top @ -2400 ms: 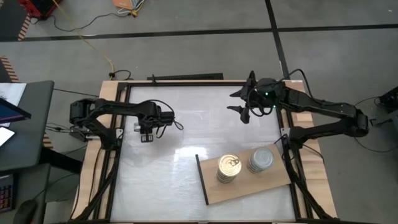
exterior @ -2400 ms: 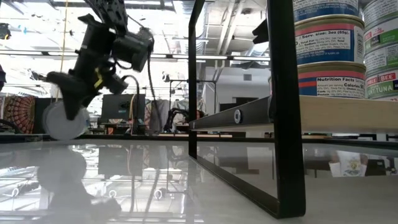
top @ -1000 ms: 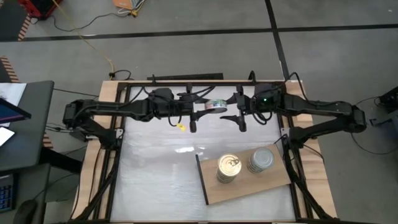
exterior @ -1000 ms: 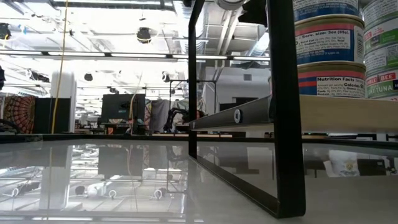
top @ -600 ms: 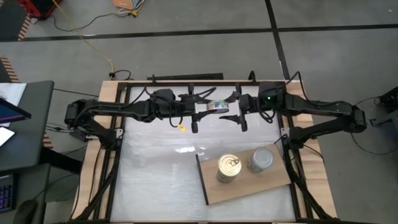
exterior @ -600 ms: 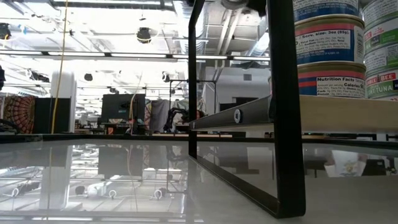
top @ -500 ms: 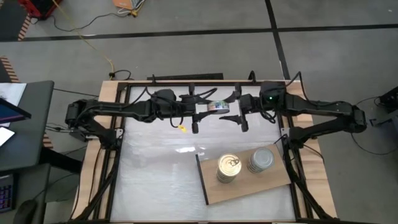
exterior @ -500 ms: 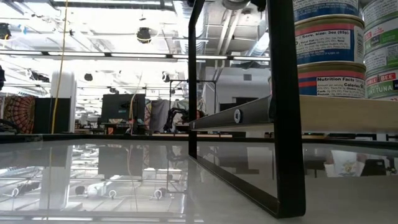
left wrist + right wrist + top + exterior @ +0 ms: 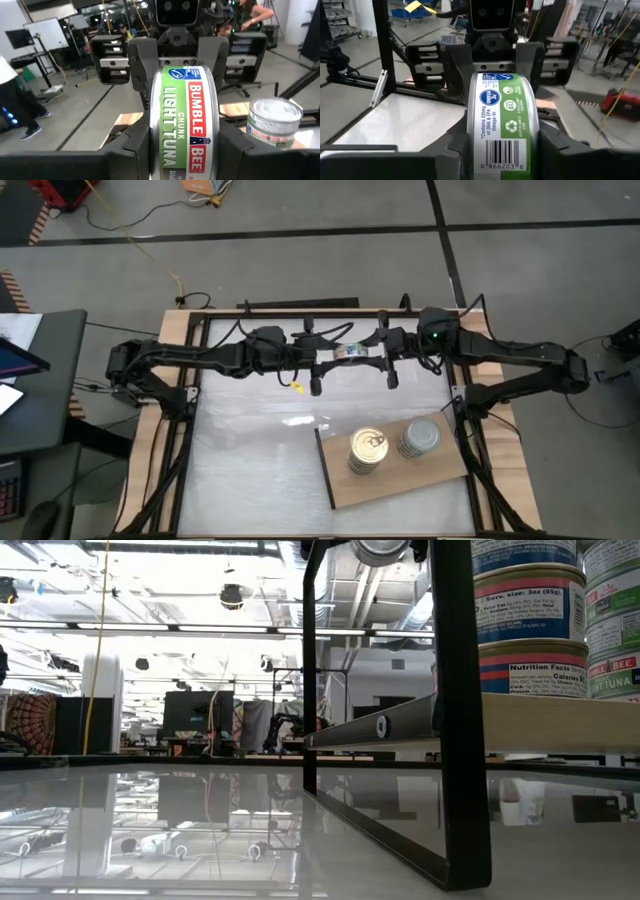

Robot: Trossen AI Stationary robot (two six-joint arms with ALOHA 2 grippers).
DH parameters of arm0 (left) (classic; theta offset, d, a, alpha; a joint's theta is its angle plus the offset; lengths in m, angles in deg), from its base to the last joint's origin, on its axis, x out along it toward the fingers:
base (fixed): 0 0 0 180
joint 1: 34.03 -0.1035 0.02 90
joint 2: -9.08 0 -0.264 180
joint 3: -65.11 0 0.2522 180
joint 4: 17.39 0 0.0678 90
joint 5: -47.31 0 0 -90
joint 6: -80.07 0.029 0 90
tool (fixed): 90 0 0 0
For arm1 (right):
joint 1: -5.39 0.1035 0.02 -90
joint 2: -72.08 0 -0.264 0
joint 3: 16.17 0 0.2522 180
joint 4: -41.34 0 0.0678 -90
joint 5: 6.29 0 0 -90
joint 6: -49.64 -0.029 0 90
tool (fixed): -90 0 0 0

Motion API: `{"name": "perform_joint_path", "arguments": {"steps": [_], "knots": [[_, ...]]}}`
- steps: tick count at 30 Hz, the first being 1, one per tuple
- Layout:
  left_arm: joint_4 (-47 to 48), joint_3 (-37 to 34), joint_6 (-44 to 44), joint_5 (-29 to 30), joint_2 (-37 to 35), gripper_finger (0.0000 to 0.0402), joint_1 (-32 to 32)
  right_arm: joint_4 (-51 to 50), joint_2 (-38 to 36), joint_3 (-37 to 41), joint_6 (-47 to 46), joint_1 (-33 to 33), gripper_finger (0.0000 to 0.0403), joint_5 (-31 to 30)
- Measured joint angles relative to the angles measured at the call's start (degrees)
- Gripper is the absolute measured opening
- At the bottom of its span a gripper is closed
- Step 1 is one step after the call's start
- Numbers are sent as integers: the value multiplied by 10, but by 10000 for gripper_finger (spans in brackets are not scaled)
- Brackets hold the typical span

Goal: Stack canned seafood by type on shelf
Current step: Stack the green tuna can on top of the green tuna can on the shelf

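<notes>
Where the low camera sits at table height, the shelf (image 9: 560,722) fills the near right: a light wooden board on a dark frame, with labelled tins stacked on top and cut off by the picture's upper edge. From above, the same shelf (image 9: 440,472) lies at the table's near right, turned at a slant. It carries two stacks standing side by side: a gold-lidded stack (image 9: 368,446) with a pull tab, and a silver-lidded stack (image 9: 419,436) to its right.

Farther back, above the table's rear edge, both arms reach inward and meet nose to nose over the middle. Between them hangs a single tuna can (image 9: 348,352), held on edge.

Left gripper (image 9: 325,360): both fingers pressed against the flat faces of the can (image 9: 187,122), green "Light Tuna" label facing its wrist camera. Narrow, gripping.

Right gripper (image 9: 378,357): fingers also closed in on the same can (image 9: 501,122), barcode side facing its wrist camera. Contact seen on both sides, so the tin is held from both ends at once.

In the left wrist view a silver-lidded stack (image 9: 272,121) shows beyond the held can. In the low view, the can's round lid (image 9: 380,550) peeks in at the very top.

Beyond the table: open workshop floor, cables, a person at the far end.
</notes>
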Motion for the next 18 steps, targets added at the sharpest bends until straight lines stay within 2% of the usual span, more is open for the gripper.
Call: {"name": "perform_joint_path", "arguments": {"steps": [3,9,14,18], "knots": [[28,0,17,6,-20,168,2,-57,-2,-17,-19,-1,156,-3],[127,2,59,44,-93,230,10,-275,-22,-105,-19,0,156,-1],[240,1,48,62,-119,238,27,-505,-23,-209,-55,-1,156,-11],[274,-9,60,69,-118,234,52,-667,-19,-263,-145,1,156,5]]}}
